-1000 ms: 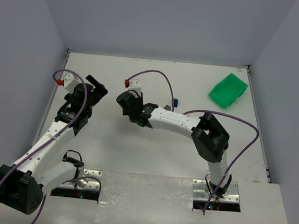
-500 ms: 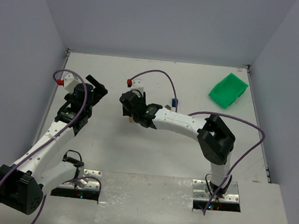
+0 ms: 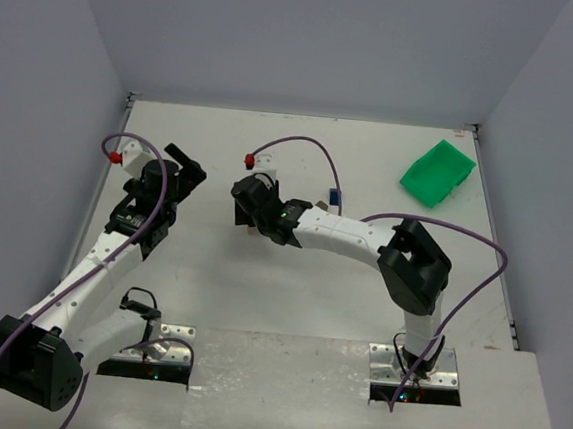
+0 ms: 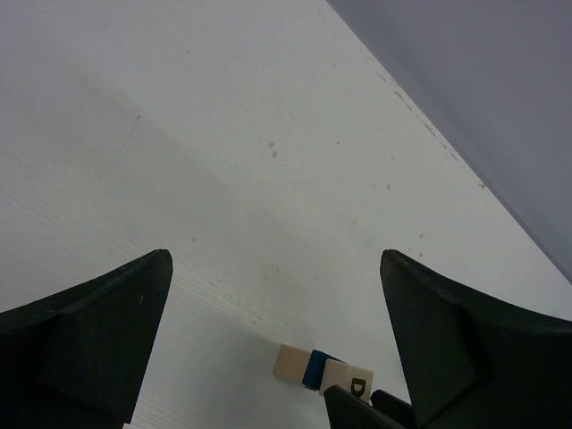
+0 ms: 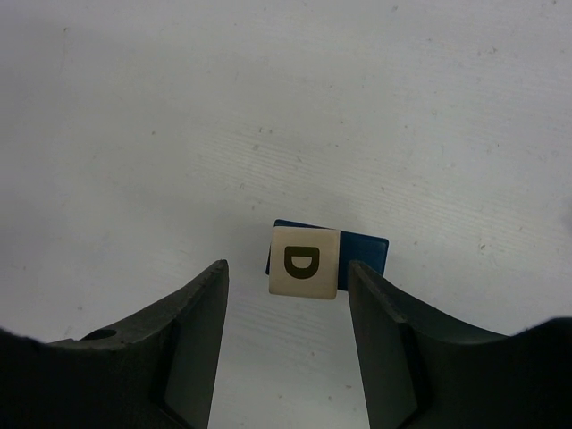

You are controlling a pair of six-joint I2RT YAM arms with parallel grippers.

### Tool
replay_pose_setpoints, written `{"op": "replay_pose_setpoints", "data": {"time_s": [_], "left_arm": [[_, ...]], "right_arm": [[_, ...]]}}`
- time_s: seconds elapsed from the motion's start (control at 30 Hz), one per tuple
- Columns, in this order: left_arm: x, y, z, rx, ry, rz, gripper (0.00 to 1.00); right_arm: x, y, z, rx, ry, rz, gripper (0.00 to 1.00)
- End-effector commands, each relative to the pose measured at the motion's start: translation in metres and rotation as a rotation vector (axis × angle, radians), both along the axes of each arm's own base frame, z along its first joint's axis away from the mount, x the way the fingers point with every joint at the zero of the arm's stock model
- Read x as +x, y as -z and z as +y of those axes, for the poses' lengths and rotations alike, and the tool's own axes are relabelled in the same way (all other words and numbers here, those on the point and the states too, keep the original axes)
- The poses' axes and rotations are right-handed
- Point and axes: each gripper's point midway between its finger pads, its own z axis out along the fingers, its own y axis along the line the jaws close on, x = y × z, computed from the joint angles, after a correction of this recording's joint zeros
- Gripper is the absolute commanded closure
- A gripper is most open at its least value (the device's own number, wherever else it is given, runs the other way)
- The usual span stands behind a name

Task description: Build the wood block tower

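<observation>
Though half-spread and loose about the square tan wood block tower (image 5: 304, 261), right pincer (image 5: 286, 268) empty; left pincer (image 4: 275, 259) wide, empty.

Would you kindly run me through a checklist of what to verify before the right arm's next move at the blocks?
1. The D block sits on top of the blue block: ok, but it is offset, with blue showing past one edge.
2. The jaws of the right gripper are apart from the D block: ok, a gap shows on both sides, one of them thin.
3. The left gripper is open with nothing between its jaws: ok.
4. What lies under the blue block: cannot tell.
5. The green bin is away from both arms: ok.
</observation>
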Motion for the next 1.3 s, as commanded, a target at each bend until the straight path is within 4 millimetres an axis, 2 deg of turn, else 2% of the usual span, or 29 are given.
{"op": "replay_pose_setpoints", "data": {"time_s": [0.0, 1.27], "left_arm": [[0.0021, -0.0113, 0.0005, -0.010, -0.001, -0.038, 0.00], [0.0022, -0.0111, -0.0003, -0.012, 0.003, -0.038, 0.00]], "right_arm": [[0.0011, -0.0174, 0.0054, 0.066, 0.008, -0.013, 0.44], [-0.0050, -0.0180, 0.0110, 0.120, -0.010, 0.013, 0.44]]}}
